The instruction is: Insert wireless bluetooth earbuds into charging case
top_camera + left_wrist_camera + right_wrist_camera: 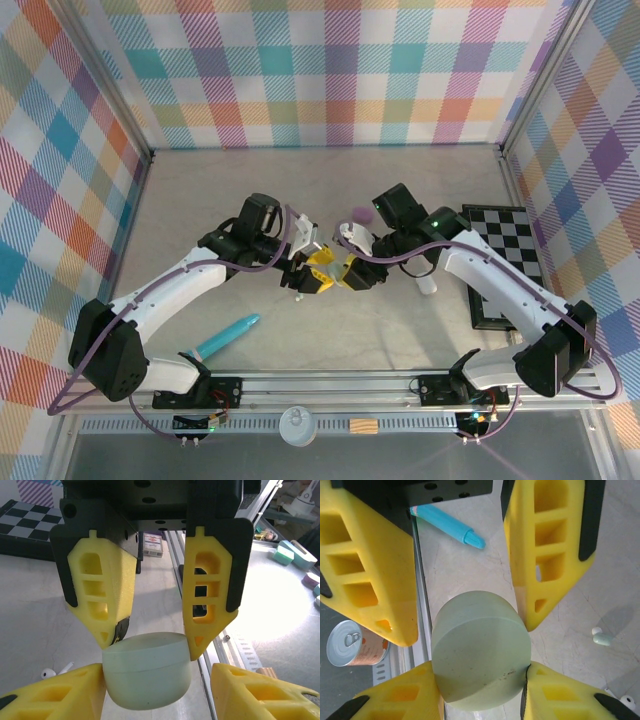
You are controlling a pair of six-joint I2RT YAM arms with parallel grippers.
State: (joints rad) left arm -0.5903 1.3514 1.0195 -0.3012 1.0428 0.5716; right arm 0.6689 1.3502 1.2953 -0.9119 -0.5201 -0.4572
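A closed mint-green charging case [147,675] hangs above the table between both grippers. My left gripper [152,642] is still open around it, with a gap between one yellow fingertip and the case. My right gripper [470,630] is shut on the same case [480,655] from the opposite side. The two grippers meet at mid-table, with the case between them. A white earbud [49,672] lies on the table below the case. A mint earbud [602,638] and another white earbud [626,700] lie nearby.
A turquoise stick [228,338] lies at the front left. A black checkerboard [505,260] lies to the right. A purple case [360,212] sits behind the grippers. A tin can [355,650] and the metal rail [330,385] are beyond the near edge.
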